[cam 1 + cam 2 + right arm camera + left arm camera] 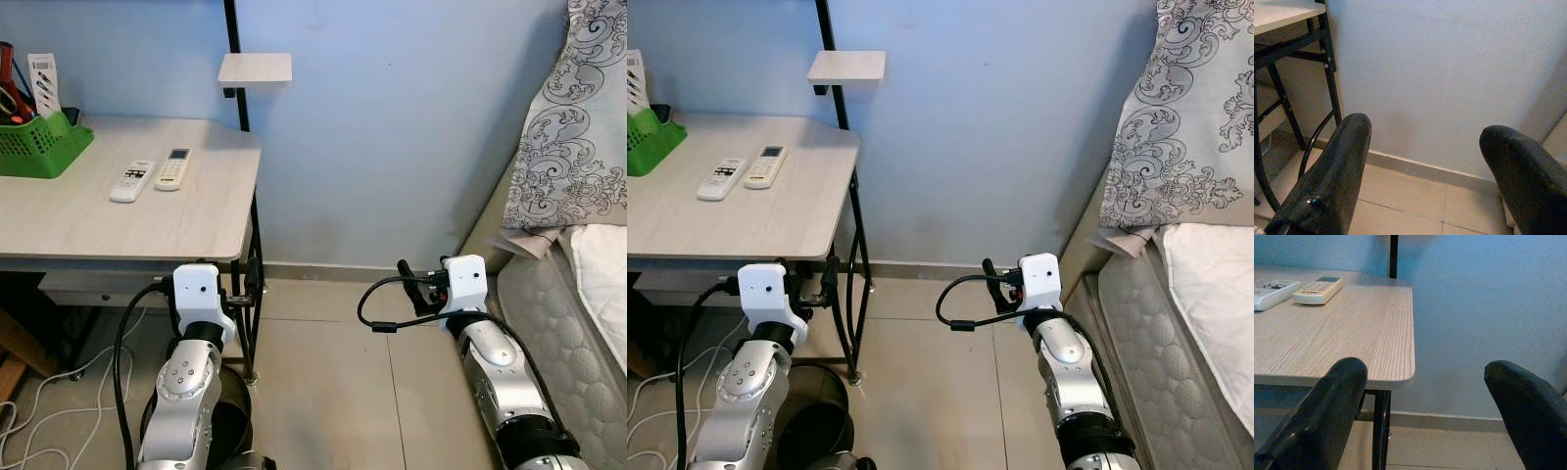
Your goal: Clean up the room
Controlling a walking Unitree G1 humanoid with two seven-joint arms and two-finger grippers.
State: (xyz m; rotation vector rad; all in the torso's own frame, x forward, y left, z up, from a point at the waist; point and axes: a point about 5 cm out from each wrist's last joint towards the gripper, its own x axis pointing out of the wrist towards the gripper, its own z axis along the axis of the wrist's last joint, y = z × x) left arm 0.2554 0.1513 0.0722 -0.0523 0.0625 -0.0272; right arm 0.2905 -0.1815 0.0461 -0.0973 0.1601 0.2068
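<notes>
Two remotes (152, 175) are lying side by side on the desk (118, 220), near its back, one white, one cream with a small screen, both flat and keys up. They are looking like the loose items to tidy, and the green basket (37, 147) at the desk's far left, already holding a few things, is looking like the place for them, though that is my guess. The robot is standing square to the desk corner, so I judge it is only approaching and nothing is picked yet.

The left gripper (1425, 416) is hovering spread wide and empty, in front of the desk edge and higher than the top, well short of the remotes. The right gripper (1422, 171) is gaping too, empty, pointing at the blue wall (392, 127) beside the bed (578, 294). Next it is needing to move that left arm forward and reach over the top.
</notes>
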